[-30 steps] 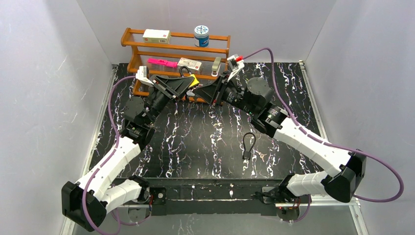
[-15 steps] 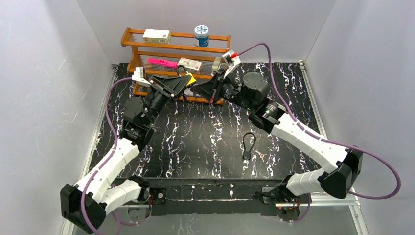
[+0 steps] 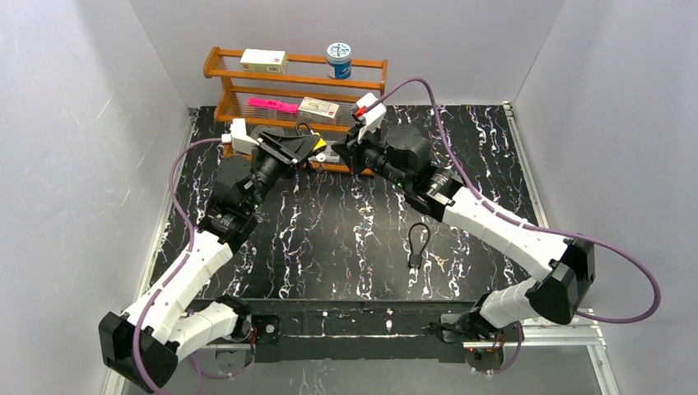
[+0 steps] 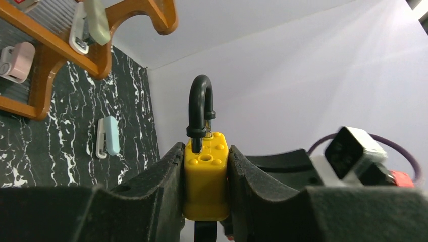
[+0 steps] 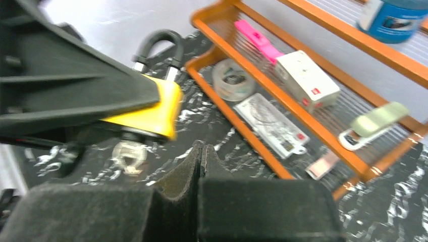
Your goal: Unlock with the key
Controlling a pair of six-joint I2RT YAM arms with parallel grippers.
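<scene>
High overhead rear view, close wrist views, all sharing padlock (image 4: 205,174)

Both arms reach toward the rack (image 3: 374,64) at the back of the bench (image 3: 494,140). The left pincer (image 3: 309,148) clamps a yellow padlock (image 3: 322,146), and the right pincer (image 3: 339,153) sits just beside it. A black loop (image 3: 415,260) lies mid-bench.
</scene>
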